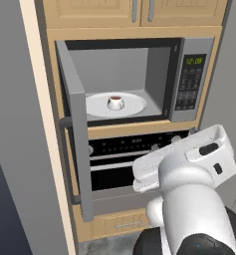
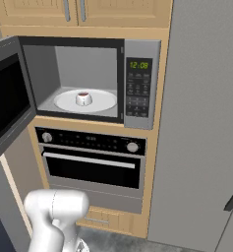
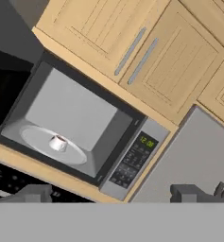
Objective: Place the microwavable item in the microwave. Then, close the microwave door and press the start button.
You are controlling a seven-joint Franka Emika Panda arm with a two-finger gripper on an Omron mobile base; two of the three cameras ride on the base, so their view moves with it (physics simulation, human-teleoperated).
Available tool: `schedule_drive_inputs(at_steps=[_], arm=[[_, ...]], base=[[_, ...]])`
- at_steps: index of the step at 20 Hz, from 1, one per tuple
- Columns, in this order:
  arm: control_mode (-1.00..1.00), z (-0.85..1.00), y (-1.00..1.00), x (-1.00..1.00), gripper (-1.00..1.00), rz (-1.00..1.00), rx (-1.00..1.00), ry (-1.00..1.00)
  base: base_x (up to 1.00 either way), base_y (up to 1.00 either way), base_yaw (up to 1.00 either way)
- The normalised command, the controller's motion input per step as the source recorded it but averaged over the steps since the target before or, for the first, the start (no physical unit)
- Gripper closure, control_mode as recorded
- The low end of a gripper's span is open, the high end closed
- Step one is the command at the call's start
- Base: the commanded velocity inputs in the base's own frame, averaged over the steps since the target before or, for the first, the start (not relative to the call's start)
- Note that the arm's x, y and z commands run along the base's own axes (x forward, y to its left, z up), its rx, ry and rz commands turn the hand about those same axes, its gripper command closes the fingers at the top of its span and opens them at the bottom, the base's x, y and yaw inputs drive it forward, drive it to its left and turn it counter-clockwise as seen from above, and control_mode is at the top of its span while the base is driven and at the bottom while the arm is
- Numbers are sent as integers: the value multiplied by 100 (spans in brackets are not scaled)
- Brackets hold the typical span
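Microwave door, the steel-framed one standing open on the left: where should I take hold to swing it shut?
Take the stainless-steel-framed microwave door at its free outer edge by the vertical bar handle, coming from the left, outer side. That edge is farthest from the hinge, so it probably swings easiest.

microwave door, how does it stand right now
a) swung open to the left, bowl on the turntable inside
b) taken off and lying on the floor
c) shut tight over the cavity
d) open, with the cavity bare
a: the microwave door stands swung out to the left, and the small white bowl sits on the white turntable inside the open microwave.
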Motion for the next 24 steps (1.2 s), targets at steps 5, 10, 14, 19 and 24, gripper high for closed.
schedule_drive_inputs(at_steps=[5, 10, 14, 19, 24], arm=[[-100, -24, 61, -88, -100, 1, -19, -13], [-100, -56, 100, -5, -100, 0, -43, -7], [-100, -83, 100, 39, -100, 0, -40, 4], [-100, -89, 100, 96, -100, 0, -33, 18], [-100, -80, 100, 100, -100, 0, -29, 21]], base=[[0, 0, 0], [0, 0, 0], [0, 0, 0], [0, 0, 0], [0, 0, 0]])
